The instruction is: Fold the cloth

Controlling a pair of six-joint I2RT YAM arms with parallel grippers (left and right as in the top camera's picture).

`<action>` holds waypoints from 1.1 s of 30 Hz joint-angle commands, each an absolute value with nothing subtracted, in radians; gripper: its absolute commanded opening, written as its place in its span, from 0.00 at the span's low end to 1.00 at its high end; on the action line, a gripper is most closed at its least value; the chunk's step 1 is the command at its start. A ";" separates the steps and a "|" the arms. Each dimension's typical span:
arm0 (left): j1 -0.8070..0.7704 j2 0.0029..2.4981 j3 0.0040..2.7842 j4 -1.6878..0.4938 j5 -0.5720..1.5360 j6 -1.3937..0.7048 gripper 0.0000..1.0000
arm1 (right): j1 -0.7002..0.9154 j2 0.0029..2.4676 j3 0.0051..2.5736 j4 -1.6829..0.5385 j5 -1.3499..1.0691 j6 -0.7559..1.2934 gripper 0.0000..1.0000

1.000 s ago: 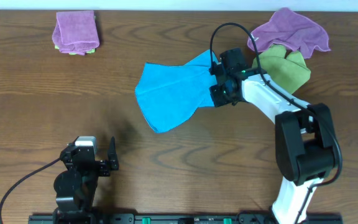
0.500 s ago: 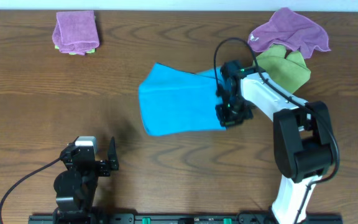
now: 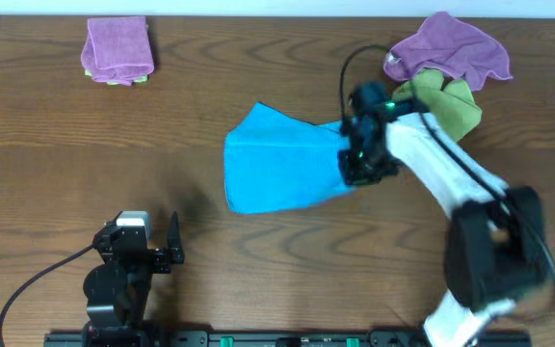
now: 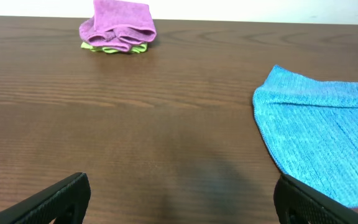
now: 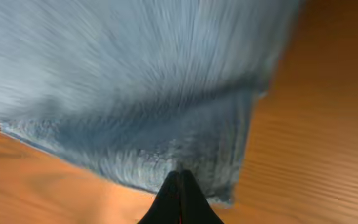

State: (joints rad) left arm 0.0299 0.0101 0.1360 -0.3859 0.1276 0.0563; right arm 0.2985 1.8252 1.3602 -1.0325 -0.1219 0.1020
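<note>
**Clerk:** Item one, the cloth [image 3: 282, 172]. Location?

**Checker:** Middle of the bench [image 3: 66, 173], sky-blue. It spreads wide toward 9 o'clock and gathers narrow toward 3 o'clock. The wide end lies on the wood. The gathered end is lifted.

**Clerk:** Item two, right gripper [image 5: 179, 186]?

**Checker:** At the cloth's 3 o'clock end. Jaws pressed together, pinching the cloth's edge between the tips. The fabric fills most of the wrist view, blurred.

**Clerk:** Item three, left gripper [image 4: 180, 186]?

**Checker:** At 7 o'clock on the bench, well apart from the cloth. Jaws spread wide, nothing between them, only bare wood.

**Clerk:** Other stock?

**Checker:** A folded purple cloth [image 3: 117, 48] at 11 o'clock, with a strip of yellow-green showing under it. A crumpled purple cloth [image 3: 448, 48] at 1 o'clock. A yellow-green cloth [image 3: 446, 104] touches its 6 o'clock side, just beside the right arm.
</note>
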 commanded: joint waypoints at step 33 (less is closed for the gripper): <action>0.023 0.097 0.115 0.281 0.495 -0.123 0.95 | 0.278 1.397 1.415 -1.041 -0.113 0.019 0.99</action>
